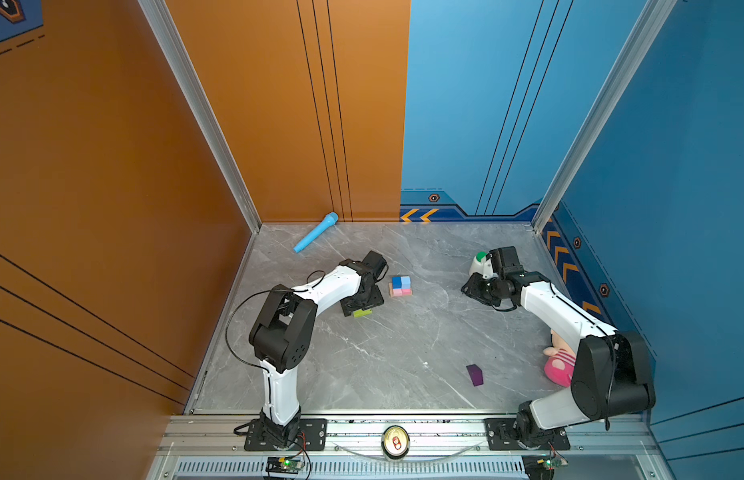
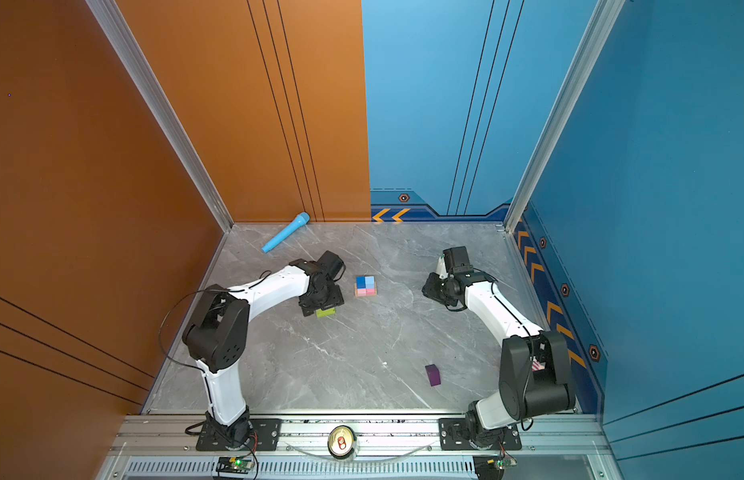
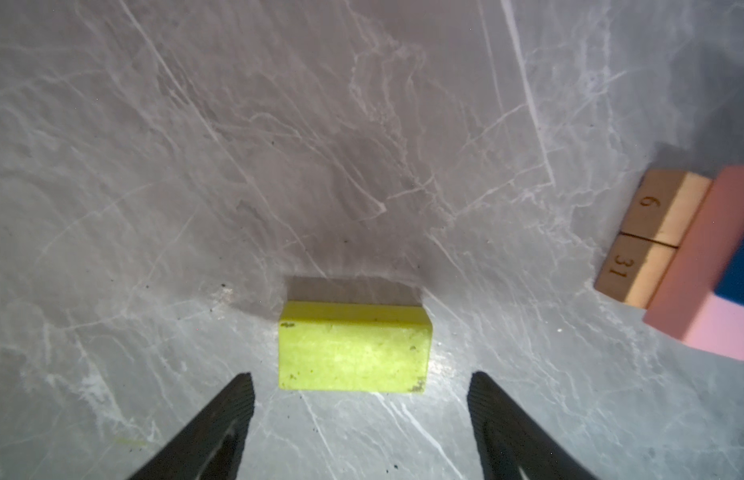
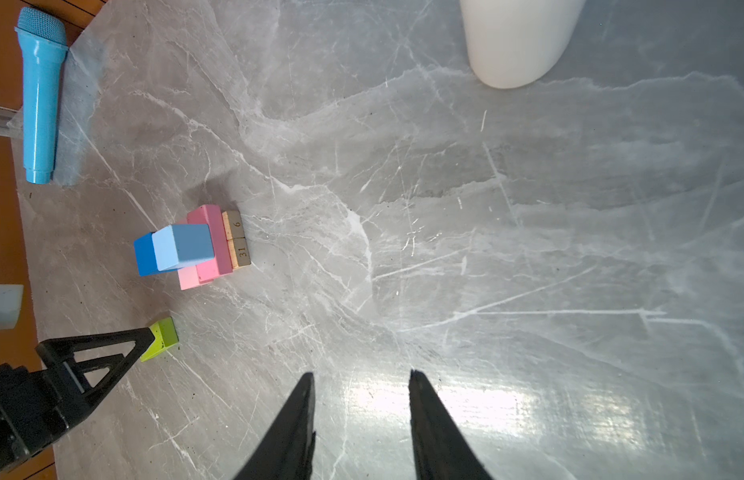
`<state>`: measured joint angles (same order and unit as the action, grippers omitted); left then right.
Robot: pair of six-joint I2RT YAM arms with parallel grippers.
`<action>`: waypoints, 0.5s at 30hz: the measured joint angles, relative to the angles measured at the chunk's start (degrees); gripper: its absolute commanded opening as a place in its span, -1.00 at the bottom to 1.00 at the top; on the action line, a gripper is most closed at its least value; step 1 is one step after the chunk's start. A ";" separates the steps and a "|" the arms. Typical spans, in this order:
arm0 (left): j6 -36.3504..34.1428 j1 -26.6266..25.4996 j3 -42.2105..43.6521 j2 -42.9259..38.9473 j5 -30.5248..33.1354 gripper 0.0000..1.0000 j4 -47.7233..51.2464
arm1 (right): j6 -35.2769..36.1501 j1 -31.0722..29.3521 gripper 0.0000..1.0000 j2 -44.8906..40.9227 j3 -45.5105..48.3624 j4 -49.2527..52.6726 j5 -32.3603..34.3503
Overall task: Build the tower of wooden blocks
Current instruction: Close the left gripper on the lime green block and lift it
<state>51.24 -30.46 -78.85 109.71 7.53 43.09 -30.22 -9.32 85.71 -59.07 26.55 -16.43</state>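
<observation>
At the near edge a metal rail (image 1: 440,428) runs along the front of the worktop (image 1: 382,357). A can (image 1: 395,442) sits on it between the two arm bases. Just past the rail, on the near right, the dark-purple block (image 1: 475,375) lies alone with bare room all around it. A pink plush toy (image 1: 560,368) is tucked at the right edge, partly under the right arm. The middle of the worktop is wide and bare.

Further in, on the left, the left gripper (image 3: 359,376) points down with its jaws wide. One stands on each side of the lime-green bar (image 3: 353,349) (they do not touch it). The bar lies flat.

Near it stands the tower (image 1: 401,286). It has two tan bars (image 3: 648,232) at the bottom and pink bars (image 4: 212,245) on them. The dark-blue cube (image 4: 145,257) and light-blue cube (image 4: 179,247) sit on top.

On the right, the right gripper (image 4: 362,373) hangs low, well apart from the tower. Its jaws are partly apart with nothing in them. The white bottle (image 1: 480,266) stands close behind that arm's wrist.

Far back, by the orange wall (image 1: 278,124), lies the blue toy microphone (image 1: 316,232).
</observation>
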 measured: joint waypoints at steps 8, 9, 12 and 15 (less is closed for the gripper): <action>0.87 -0.39 0.00 1.92 0.26 0.57 0.02 | 0.00 0.00 -0.20 0.00 0.00 0.00 0.00; 0.94 -0.50 0.00 2.25 0.31 0.55 0.02 | 0.02 0.00 -0.20 0.00 0.00 0.00 0.00; 1.22 -0.63 0.00 2.93 0.46 0.47 0.04 | 0.00 0.00 -0.20 0.00 0.00 0.00 0.00; 1.29 -0.66 0.00 3.06 0.61 0.39 0.04 | 0.00 0.00 -0.20 0.00 0.00 0.00 0.00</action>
<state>52.53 -31.11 -78.85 112.77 8.14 43.13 -30.22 -9.32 85.71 -59.07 26.55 -16.43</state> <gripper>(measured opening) 0.715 0.400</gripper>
